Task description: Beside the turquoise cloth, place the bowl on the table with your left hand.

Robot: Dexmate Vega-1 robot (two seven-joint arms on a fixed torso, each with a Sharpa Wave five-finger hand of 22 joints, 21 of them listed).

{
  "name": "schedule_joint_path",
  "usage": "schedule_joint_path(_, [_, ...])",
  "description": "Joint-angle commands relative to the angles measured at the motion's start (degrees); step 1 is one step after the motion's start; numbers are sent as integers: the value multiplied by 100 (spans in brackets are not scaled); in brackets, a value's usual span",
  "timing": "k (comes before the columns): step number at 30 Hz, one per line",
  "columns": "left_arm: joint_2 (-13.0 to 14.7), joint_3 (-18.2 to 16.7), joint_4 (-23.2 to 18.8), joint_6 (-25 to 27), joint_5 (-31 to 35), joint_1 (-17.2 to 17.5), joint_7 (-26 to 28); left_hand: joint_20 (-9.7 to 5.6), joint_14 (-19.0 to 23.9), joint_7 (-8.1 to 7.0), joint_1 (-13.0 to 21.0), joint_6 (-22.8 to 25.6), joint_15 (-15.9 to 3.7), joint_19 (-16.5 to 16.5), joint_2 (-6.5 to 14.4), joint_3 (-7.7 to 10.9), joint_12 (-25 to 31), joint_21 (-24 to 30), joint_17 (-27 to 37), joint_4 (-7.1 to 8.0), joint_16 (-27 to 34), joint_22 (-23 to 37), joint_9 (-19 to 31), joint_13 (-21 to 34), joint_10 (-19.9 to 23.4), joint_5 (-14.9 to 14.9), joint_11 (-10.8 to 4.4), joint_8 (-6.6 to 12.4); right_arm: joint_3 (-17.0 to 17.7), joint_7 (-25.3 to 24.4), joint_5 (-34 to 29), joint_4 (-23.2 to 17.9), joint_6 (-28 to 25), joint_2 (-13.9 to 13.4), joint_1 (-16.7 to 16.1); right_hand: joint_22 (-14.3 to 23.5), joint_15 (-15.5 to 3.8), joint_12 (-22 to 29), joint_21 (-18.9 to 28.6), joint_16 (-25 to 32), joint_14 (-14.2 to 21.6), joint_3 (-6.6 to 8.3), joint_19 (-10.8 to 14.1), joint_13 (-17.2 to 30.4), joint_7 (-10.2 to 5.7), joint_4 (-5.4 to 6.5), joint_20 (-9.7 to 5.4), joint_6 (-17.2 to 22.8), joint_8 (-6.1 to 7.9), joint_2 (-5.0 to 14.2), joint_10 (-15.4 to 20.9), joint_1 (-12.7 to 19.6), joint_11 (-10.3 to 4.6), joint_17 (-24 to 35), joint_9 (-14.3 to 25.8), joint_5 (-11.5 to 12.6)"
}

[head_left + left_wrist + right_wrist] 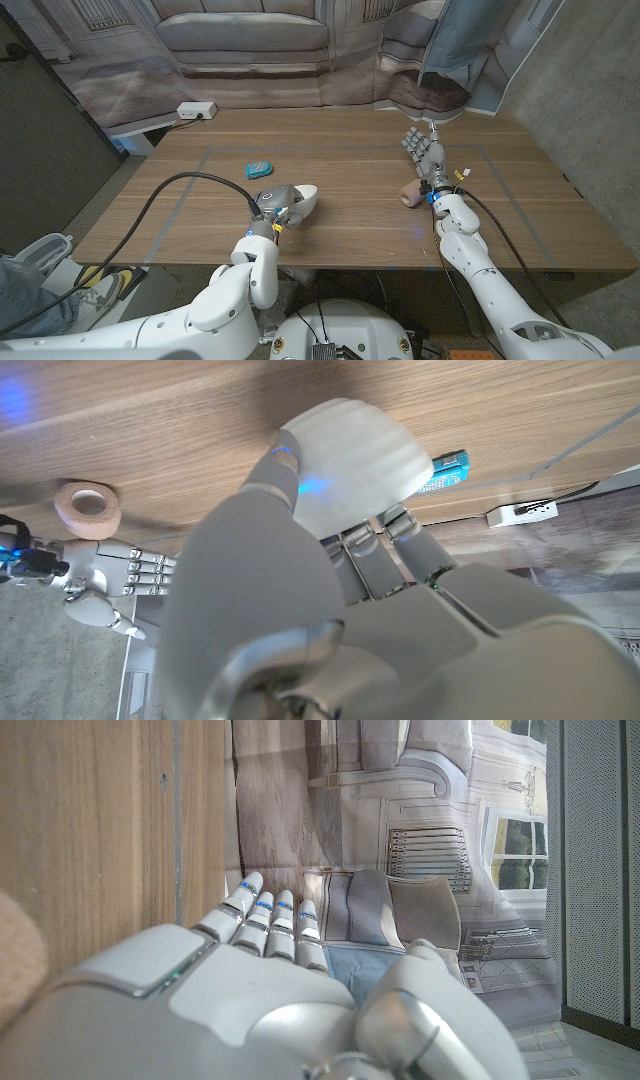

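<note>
My left hand [275, 205] grips a white ribbed bowl [302, 201] near the table's front middle, with the bowl tipped on its side. In the left wrist view the fingers [365, 550] wrap the bowl [350, 455] from beneath; I cannot tell whether it touches the wood. The small turquoise cloth [259, 169] lies just beyond and slightly left of the bowl, and appears past the bowl's rim as the cloth [451, 465]. My right hand [425, 152] stands on the right side of the table with fingers straight and apart, holding nothing; its back [250, 990] is close to the camera.
A tan tape roll [409, 193] lies next to my right wrist, seen again as the roll [88, 510]. A white power strip [195, 111] sits at the far left corner. Pale tape lines mark a rectangle on the wooden table [350, 230]. A printed backdrop hangs behind.
</note>
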Motion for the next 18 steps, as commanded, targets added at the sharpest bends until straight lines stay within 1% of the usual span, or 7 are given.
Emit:
schedule_joint_path(1, [30,34,-183,234,51,198,256,-178,74,71,261,713,-182,-13,312,155,44,44,43,160,19,19,28,36,37,35,-7,90,-18,38,-10,6,-14,22,-12,22,-11,-9,-31,1,23,-30,58,27,-10,5,-9,41,-11,43,41,-1,8,19,15,40])
schedule_joint_path(7, [49,-210,-257,234,131,513,268,-178,71,75,256,726,-178,-29,311,155,45,51,53,166,16,21,29,56,48,34,-5,94,-41,47,-30,11,-31,32,-6,23,-4,-7,-37,2,26,-33,60,27,-7,3,-9,42,-11,43,47,-2,16,19,15,40])
schedule_joint_path(11, [153,-369,-319,177,-23,677,510,-176,66,69,258,744,-180,-39,309,156,48,60,62,166,12,22,29,76,63,34,-10,100,-56,35,-46,7,-37,45,-17,23,-8,-8,-40,1,23,-35,62,27,-12,2,-9,40,-12,44,46,-2,15,19,15,40])
schedule_joint_path(15, [312,-797,-396,-92,-312,1026,775,-181,69,64,256,756,-180,-48,310,157,44,69,72,169,13,24,29,94,64,34,-6,103,-69,-2,-68,-39,-35,49,-54,23,-10,-9,-43,-2,18,-36,63,27,-12,1,-9,41,-12,45,45,-2,20,19,15,40])
schedule_joint_path(18, [417,-1066,-450,-210,-488,1215,907,-183,72,52,254,753,-178,-56,308,156,44,74,78,171,14,24,28,105,69,33,-5,101,-79,-47,-82,-110,-41,40,-93,23,-6,-9,-45,0,22,-37,63,27,-9,1,-9,36,-14,45,45,-2,19,19,15,40])
